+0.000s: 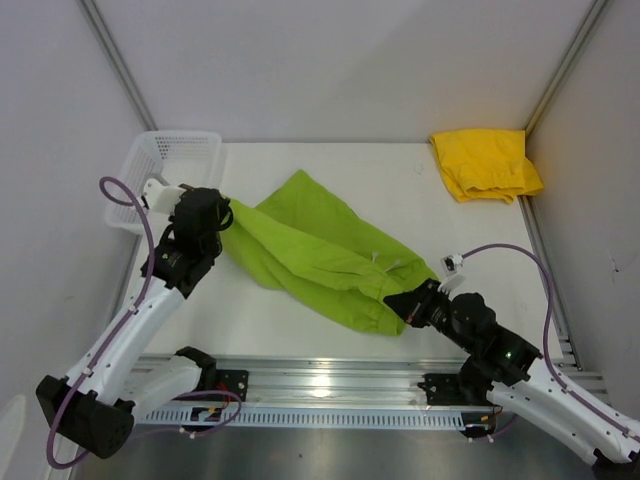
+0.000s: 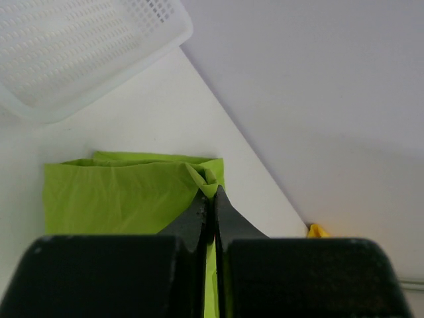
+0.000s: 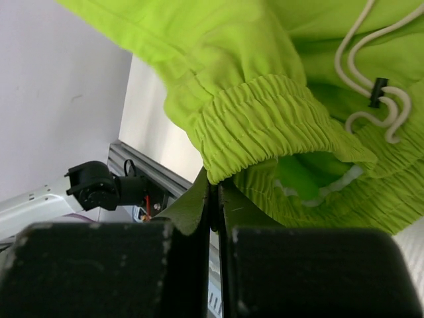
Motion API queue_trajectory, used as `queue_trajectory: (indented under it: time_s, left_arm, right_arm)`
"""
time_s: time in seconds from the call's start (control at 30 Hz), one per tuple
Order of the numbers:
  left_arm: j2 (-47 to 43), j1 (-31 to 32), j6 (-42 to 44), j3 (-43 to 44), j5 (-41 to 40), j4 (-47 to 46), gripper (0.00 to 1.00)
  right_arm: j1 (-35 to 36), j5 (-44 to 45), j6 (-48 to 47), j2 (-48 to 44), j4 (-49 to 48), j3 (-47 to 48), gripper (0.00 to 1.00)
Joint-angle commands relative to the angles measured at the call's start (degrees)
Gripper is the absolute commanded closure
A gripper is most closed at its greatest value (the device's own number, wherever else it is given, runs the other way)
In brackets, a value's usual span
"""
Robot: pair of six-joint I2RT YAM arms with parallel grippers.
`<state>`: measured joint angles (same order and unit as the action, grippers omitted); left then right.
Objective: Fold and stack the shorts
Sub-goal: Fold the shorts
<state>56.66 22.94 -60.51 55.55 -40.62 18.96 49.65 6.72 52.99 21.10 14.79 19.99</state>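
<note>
Green shorts (image 1: pixel 310 250): they were stretched out slantwise across the middle of the surface (image 1: pixel 390 190), from one pincer to the other.
Left pincer (image 1: pixel 227 220): its two fingers were squeezed together on a corner of the green shorts, at the far left end of the cloth.
Right pincer (image 1: pixel 395 303): its two fingers were pinched tight on the stretchy top edge of the green shorts, at the near right end.
String (image 3: pixel 371 73): a white string hung in loops from the stretchy top edge, close to the right pincer.
Yellow shorts (image 1: pixel 485 165): they lay bunched up in the far right corner of the surface, well apart from the green shorts, with no pincer touching them.
Basket (image 1: pixel 165 160): it was white with lots of little holes and sat at the far left corner, just beside the left pincer.
</note>
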Motion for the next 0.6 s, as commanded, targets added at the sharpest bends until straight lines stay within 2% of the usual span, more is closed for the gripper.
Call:
queue_trajectory:
  time_s: [0.0,0.27,0.33,0.57]
  left_arm:
    - [1.3,0.5,-0.6,1.2,-2.6,-2.3,1.0]
    - [15.3,0.5,5.8,5.5,-0.6,-17.3,1.0]
    - [18.2,0.5,6.2,7.3,-0.5,-18.6,1.0]
    - [28.7,0.5,3.6,11.1,0.7,-28.4,1.0]
  right_arm:
    - [0.3,4.4,0.3,-3.0,3.8,0.3,1.0]
    - [0.4,15.5,8.4,-10.7,11.7,-3.1,1.0]
    - [0.4,18.8,11.0,-11.5,12.4,-4.1,1.0]
    - [0.3,26.9,17.9,-7.1,13.3,-5.5,1.0]
